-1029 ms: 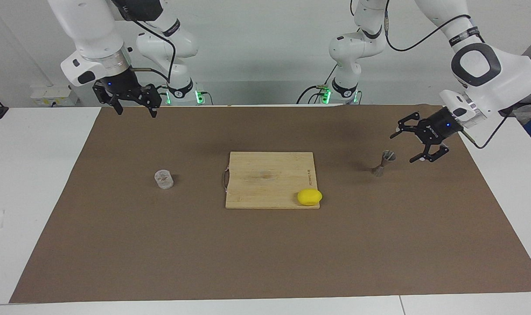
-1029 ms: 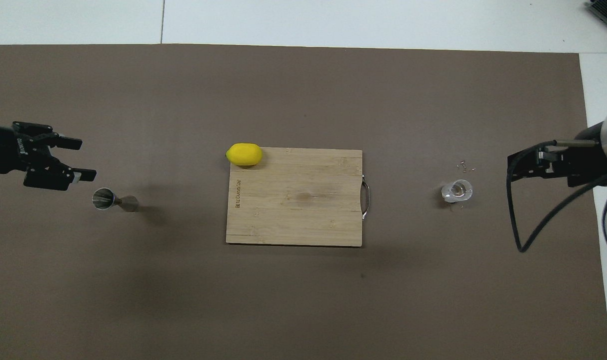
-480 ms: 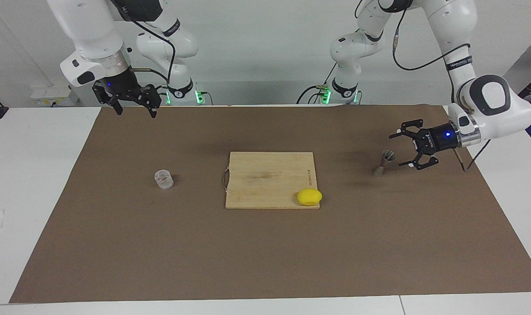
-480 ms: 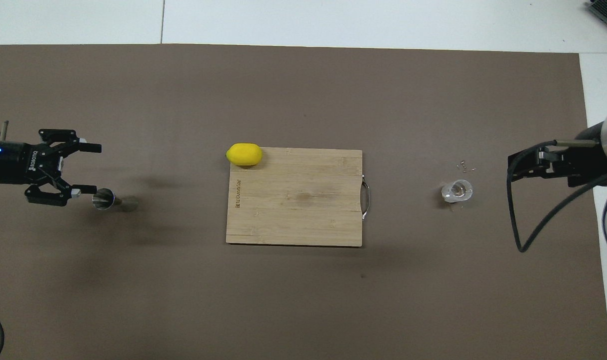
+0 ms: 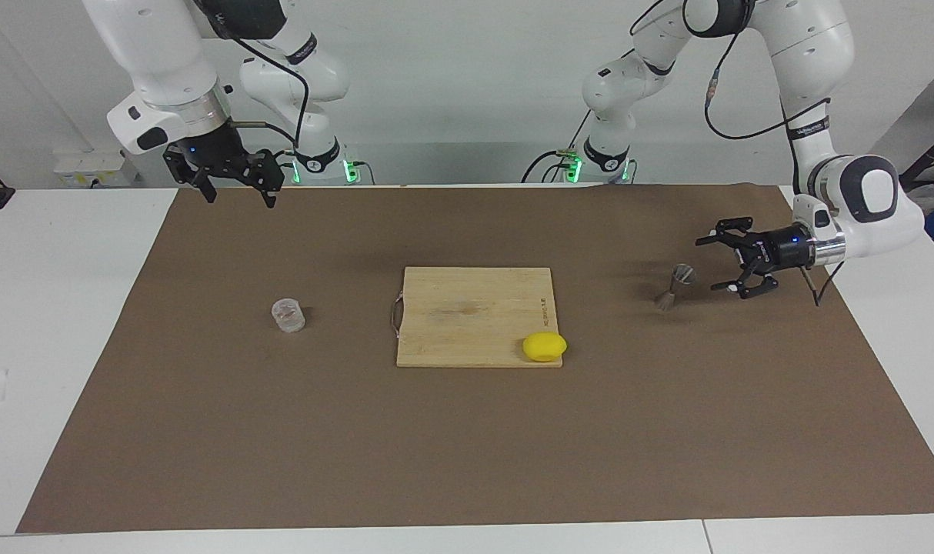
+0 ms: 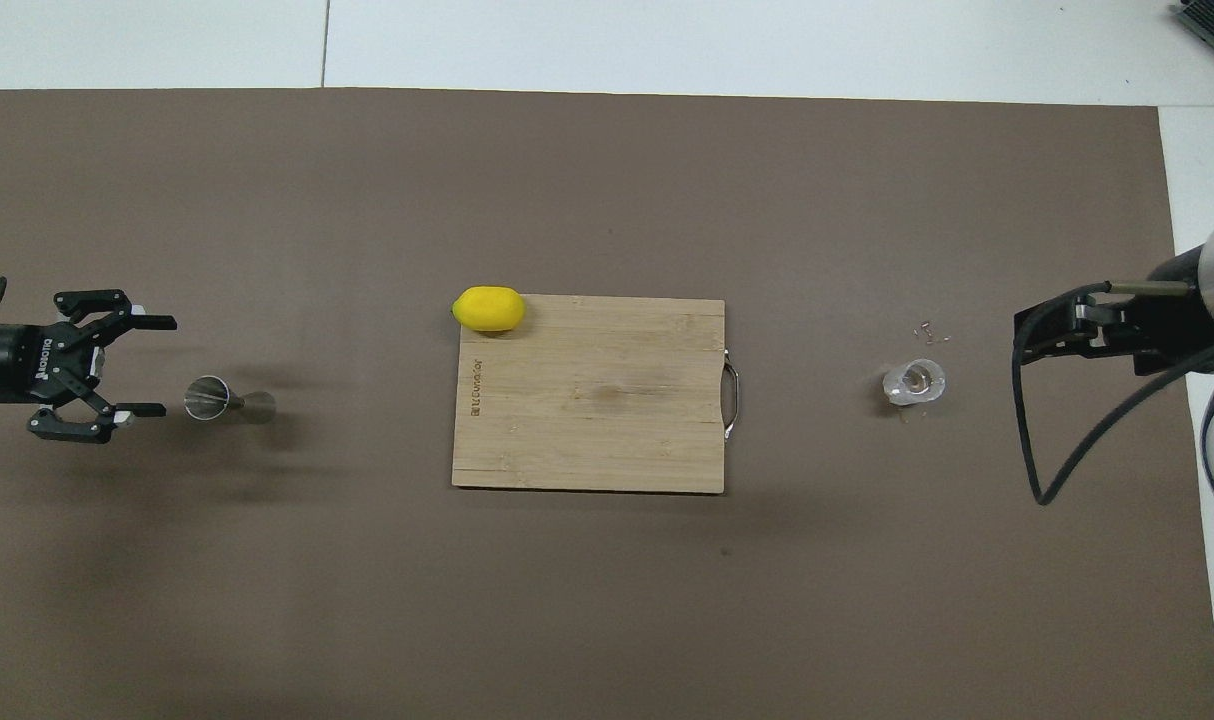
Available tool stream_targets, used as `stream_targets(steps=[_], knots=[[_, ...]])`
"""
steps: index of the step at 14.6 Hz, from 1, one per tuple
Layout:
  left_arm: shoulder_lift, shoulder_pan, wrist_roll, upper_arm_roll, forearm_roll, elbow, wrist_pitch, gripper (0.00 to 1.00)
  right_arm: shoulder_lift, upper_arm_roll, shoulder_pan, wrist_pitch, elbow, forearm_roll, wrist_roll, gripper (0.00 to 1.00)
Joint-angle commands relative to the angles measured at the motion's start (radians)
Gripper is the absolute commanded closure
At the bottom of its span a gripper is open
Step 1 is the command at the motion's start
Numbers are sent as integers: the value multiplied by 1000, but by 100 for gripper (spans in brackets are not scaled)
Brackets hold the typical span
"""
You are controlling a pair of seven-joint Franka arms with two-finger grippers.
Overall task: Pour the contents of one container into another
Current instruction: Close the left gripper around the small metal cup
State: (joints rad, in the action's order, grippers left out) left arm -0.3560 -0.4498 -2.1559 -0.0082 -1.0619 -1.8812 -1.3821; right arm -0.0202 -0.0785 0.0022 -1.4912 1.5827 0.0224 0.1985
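Jigger (image 5: pixel 673 286) stands upright at right of the facing view, just beside the left tool (image 5: pixel 722 265), whose fingers are spread and grasp nothing. Closing off-centre could tip it. Glass cup (image 5: pixel 288 315) sits left of centre; the right tool (image 5: pixel 236 185) waits upper left, released.

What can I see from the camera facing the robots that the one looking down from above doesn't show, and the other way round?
Only the facing view shows most of the arms, with their bases, and how high the right gripper is raised above the table; it waits there.

Only the overhead view looks into the open top of the jigger and shows small specks on the mat beside the glass cup.

Both show the left gripper, open and turned sideways toward the jigger without touching it, the cutting board mid-table, and the lemon on its corner.
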Motion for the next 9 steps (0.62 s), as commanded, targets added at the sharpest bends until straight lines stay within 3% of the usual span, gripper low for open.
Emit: stream_targets(steps=[1, 9], knots=[[-50, -27, -116, -3, -30, -9, 31, 0, -12, -6, -14, -15, 19, -4, -27, 0], [-49, -32, -274, -1, -23, -110, 11, 0, -12, -6, -14, -17, 20, -4, -28, 0]])
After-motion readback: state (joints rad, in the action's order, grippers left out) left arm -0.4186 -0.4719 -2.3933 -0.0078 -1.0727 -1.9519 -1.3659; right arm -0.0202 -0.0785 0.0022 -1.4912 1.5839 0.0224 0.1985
